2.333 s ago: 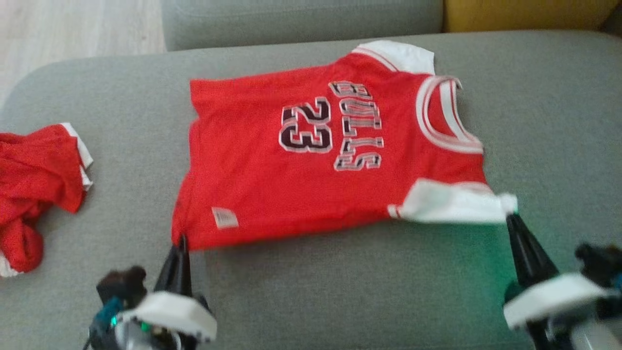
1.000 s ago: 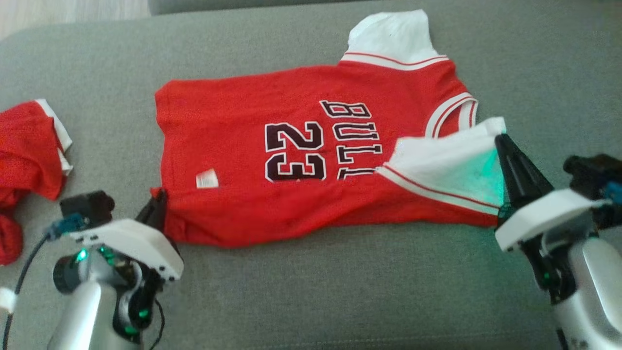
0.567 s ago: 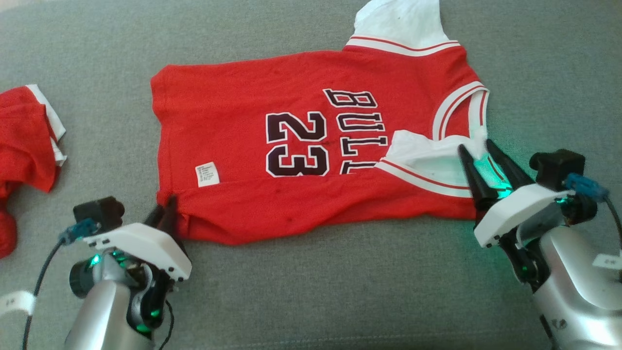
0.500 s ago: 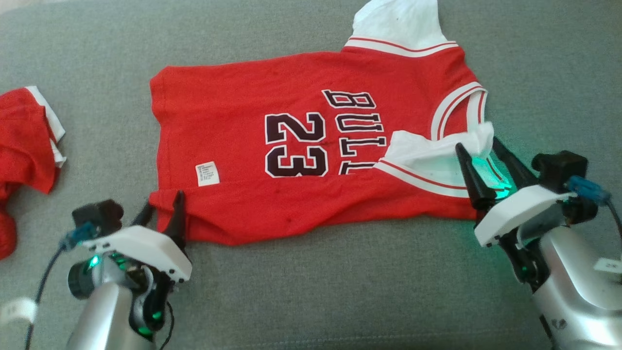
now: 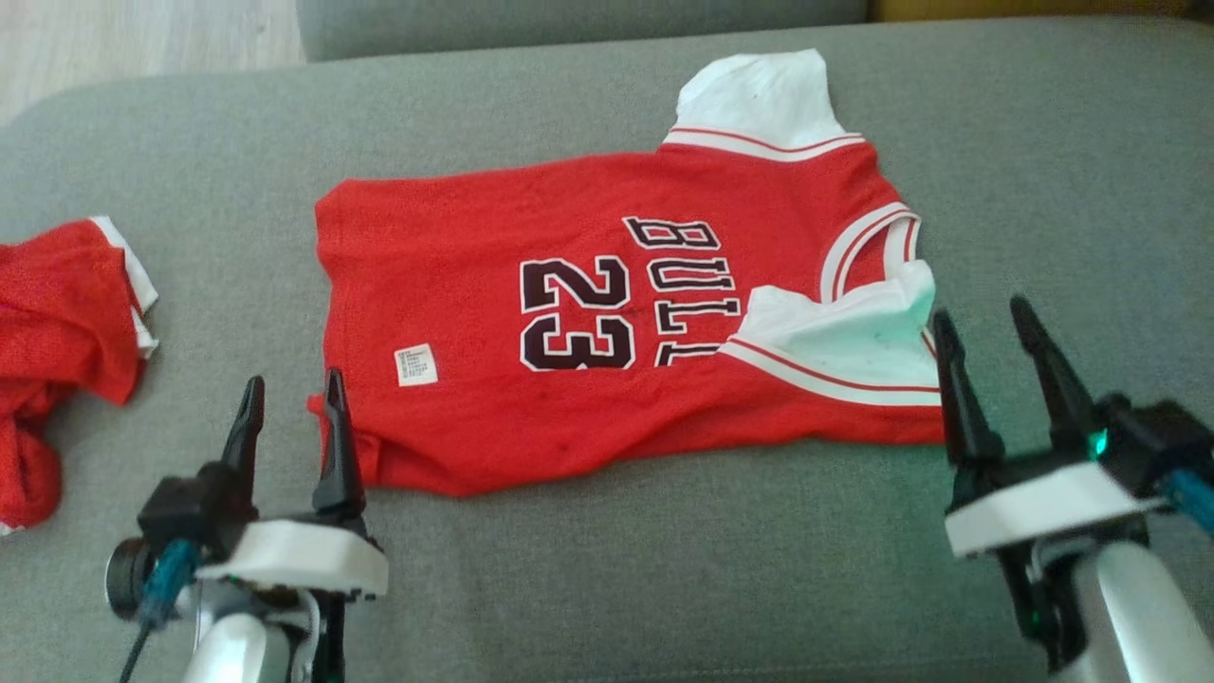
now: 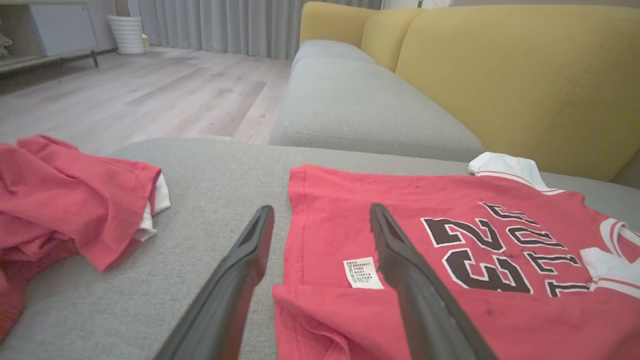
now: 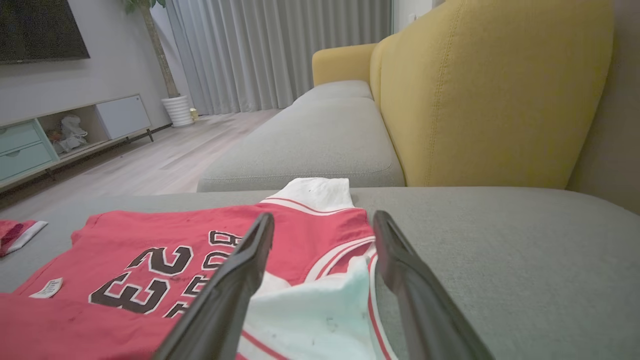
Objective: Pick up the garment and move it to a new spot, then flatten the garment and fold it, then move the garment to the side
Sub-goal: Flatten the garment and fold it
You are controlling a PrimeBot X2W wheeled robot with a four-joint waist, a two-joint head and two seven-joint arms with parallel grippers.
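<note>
Folding the red-and-white mesh basketball jersey (image 5: pixel 569 313), lying mid-cushion on the grey fabric sofa seat (image 5: pixel 664 569); hovering with left gripper (image 5: pixel 294 381) and right gripper (image 5: pixel 980 311) spread wide, empty, at its seven and four o'clock; probably needing level grips along the six o'clock edge, sparing the tucked white sleeve (image 5: pixel 844 341).

Grey sofa cushion (image 5: pixel 664 569) bears a red jersey (image 5: pixel 455 247) and crumpled red cloth (image 5: pixel 57 323).
</note>
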